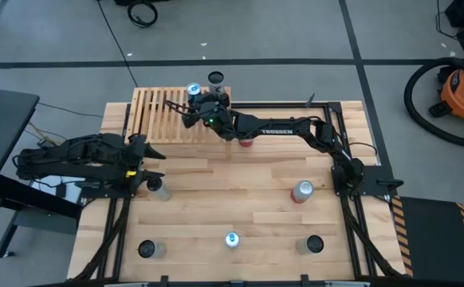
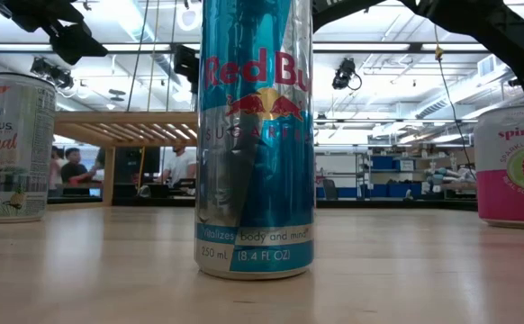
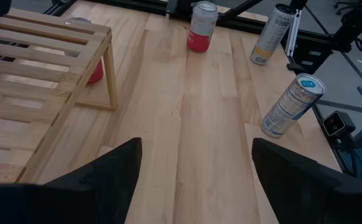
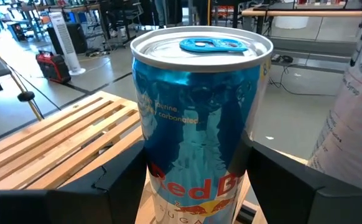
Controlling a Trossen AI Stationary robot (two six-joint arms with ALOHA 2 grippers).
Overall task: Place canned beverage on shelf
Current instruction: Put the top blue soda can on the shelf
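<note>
Blue Red Bull can (image 4: 201, 124) clamped in right pincer (image 4: 196, 186) over the slatted shelf (image 1: 162, 115)'s far edge; neighbouring can (image 1: 215, 78) risks toppling. Left pincer (image 3: 193, 171) apart, idle.

Shelf (image 1: 164, 115) sits at the bench's (image 1: 248, 191) far left corner. Right pincer (image 1: 194, 97) reaches over the shelf's far right part, closed on a can (image 1: 193, 90); a second can (image 1: 215, 78) stands just right of it. Left pincer (image 1: 154, 163) hangs near the bench's left edge, a can (image 1: 159, 188) just before it. Three cans (image 1: 231, 239) line the near edge; another (image 1: 301, 191) stands right of centre.
</note>
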